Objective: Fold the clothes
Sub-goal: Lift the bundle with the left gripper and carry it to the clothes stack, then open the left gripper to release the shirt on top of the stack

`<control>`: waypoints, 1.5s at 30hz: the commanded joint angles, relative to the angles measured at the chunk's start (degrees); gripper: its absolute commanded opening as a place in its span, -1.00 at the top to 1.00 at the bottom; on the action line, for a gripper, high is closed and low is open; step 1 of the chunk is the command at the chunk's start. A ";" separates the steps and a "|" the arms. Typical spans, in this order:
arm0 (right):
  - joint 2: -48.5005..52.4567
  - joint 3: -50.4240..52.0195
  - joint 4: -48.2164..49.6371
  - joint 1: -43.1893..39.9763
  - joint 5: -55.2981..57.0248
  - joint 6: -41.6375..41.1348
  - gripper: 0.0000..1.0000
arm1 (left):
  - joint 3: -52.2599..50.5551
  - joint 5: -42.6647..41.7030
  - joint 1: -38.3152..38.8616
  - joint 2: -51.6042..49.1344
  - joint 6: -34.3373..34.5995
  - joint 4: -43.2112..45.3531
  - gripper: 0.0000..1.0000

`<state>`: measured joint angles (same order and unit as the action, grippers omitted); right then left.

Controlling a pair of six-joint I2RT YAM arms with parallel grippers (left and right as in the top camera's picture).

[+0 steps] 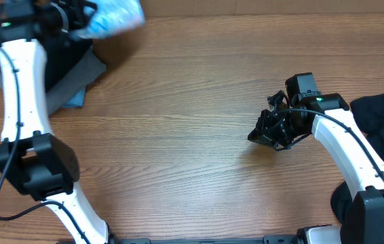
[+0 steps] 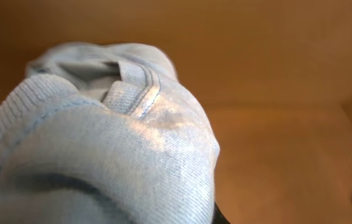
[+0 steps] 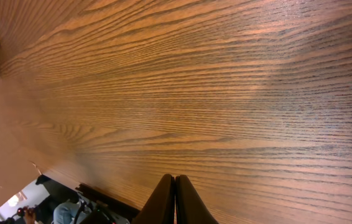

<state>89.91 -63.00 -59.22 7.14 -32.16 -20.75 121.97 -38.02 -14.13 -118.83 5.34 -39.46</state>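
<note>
Nearest the robot, the right hand (image 3: 175, 194) is hovering low over the bare wooden counter (image 1: 192, 102), its two fingers pressed flat together and gripping nothing. Just beside that arm, at the right edge, a black garment (image 1: 382, 122) is lying in a crumpled heap. Farther back on the left, a dark pile (image 1: 77, 71) of folded cloth is sitting on the counter, with a blue edge peeking out beneath it. At the far left edge, the left hand (image 1: 83, 24) is clenching the blue shirt (image 1: 117, 15), which is bunching up around it and filling most of the left wrist view with its ribbed collar showing.
</note>
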 commanded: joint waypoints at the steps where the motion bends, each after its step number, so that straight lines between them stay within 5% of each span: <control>1: -0.76 -1.14 -0.09 -0.13 -0.17 -0.35 0.88 | 2.08 -0.22 -3.28 1.88 5.68 5.18 0.92; 16: -0.76 -1.14 -0.02 -0.11 -0.20 -2.01 0.89 | 2.05 9.01 -14.84 1.84 2.47 12.74 0.92; 22: -0.76 -1.14 -0.09 -0.07 -0.59 -3.02 0.90 | 1.95 10.45 -14.86 0.22 0.04 8.63 0.89; 29: -0.76 -1.14 -1.55 -0.07 -1.38 -3.02 0.92 | 1.92 11.82 -13.49 -6.71 -1.36 -3.78 0.19; 31: -0.76 -1.14 -1.81 -0.07 -1.42 -2.97 0.92 | 1.95 12.87 -13.79 -7.21 -1.55 -6.86 -0.63; 39: -0.76 -1.14 -1.55 -0.07 -1.40 -1.70 0.92 | 4.26 11.85 -16.85 -2.99 -1.31 -16.41 -1.00; 45: -0.76 -1.14 -1.49 -0.07 -1.38 -1.29 0.92 | 8.37 11.43 -17.46 3.30 -1.55 -25.03 -1.00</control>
<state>89.91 -63.00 -61.01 7.16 -32.84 -23.11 126.52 -25.65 -31.77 -122.63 4.27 -62.78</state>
